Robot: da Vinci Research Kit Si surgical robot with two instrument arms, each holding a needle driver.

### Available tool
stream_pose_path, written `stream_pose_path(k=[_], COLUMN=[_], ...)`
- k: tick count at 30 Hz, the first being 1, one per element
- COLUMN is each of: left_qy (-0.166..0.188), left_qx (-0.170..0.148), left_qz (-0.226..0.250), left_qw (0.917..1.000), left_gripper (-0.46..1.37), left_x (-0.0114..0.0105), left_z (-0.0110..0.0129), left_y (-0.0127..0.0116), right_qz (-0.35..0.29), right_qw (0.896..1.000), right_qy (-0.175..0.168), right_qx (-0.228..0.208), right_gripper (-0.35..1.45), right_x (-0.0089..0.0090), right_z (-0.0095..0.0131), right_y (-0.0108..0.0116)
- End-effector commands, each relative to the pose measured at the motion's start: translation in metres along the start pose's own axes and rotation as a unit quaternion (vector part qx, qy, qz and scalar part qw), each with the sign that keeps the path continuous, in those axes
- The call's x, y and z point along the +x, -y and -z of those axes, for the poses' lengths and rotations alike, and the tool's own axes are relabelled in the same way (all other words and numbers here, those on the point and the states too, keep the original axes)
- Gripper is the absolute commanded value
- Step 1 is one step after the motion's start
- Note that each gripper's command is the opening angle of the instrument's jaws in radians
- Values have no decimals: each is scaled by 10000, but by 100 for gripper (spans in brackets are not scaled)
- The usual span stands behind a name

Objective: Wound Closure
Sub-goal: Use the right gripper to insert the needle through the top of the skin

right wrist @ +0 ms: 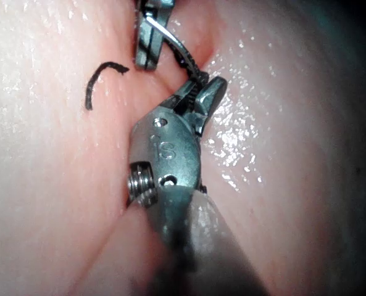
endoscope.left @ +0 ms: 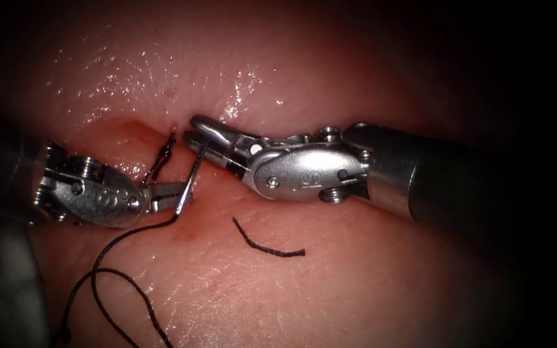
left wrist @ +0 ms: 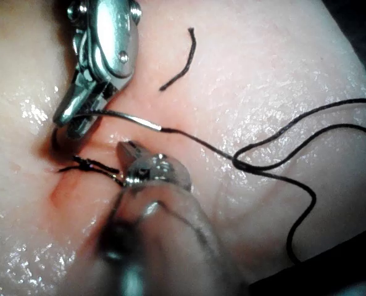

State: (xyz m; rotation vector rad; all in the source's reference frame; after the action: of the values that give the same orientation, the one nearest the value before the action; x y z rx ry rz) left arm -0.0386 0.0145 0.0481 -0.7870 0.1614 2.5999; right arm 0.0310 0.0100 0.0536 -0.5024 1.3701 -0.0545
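My right tool (endoscope.left: pixel 191 135) comes in from the right, jaws shut on the curved needle (endoscope.left: pixel 189 180) toward its pointed half, right at the cut. The needle's point is hidden beside those jaws against the tissue (endoscope.left: pixel 356 277). Its tail end slants down to the left, where dark thread (endoscope.left: pixel 117 241) leaves it. In the left wrist view the needle (left wrist: pixel 127 120) runs from the right tool (left wrist: pixel 71 120) to the thread (left wrist: pixel 263 142). My left tool (endoscope.left: pixel 178 195) lies just beside the needle's tail; its jaws look shut on nothing, tip (left wrist: pixel 126 148) a little apart from the needle.
A tied stitch (endoscope.left: pixel 164 156) with short ends sits in the cut just left of the needle. A loose cut piece of thread (endoscope.left: pixel 265 248) lies on the tissue below the right tool. The long thread loops off to the lower left. Red fluid stains the cut's left end.
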Motion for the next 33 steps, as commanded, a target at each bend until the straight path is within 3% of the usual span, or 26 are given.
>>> stream_pose_path(k=[1, 7, 10, 13, 24, 29, 33], left_qy=[-2, -13, -21, -32, -20, 9, 5], left_qx=[-41, -48, -43, -32, 0, -15, -13], left_qz=[1, 54, 74, 117, 187, 184, 174], left_qw=[10000, 10000, 10000, 9999, 9998, 9998, 9998], left_gripper=[-35, -35, -35, -35, -35, -35, -35], left_x=[-1, -3, -6, -11, -28, -32, -34], left_z=[-1, -5, -9, -15, -28, -30, -29], left_y=[0, 3, 3, 2, -13, -20, -22], right_qz=[-106, -269, -337, -179, -111, -181, -770], right_qw=[9999, 9995, 9994, 9998, 9993, 9990, 9958], right_qy=[13, 149, 55, -32, -272, -262, -183], right_qx=[6, 24, -88, -101, -244, -316, -467], right_gripper=[-35, -35, -35, -35, -35, -35, -35], right_x=[-2, -5, 4, 23, 60, 60, 54], right_z=[0, 0, -1, -5, -14, -17, -17], right_y=[1, -1, -13, -37, -107, -118, -120])
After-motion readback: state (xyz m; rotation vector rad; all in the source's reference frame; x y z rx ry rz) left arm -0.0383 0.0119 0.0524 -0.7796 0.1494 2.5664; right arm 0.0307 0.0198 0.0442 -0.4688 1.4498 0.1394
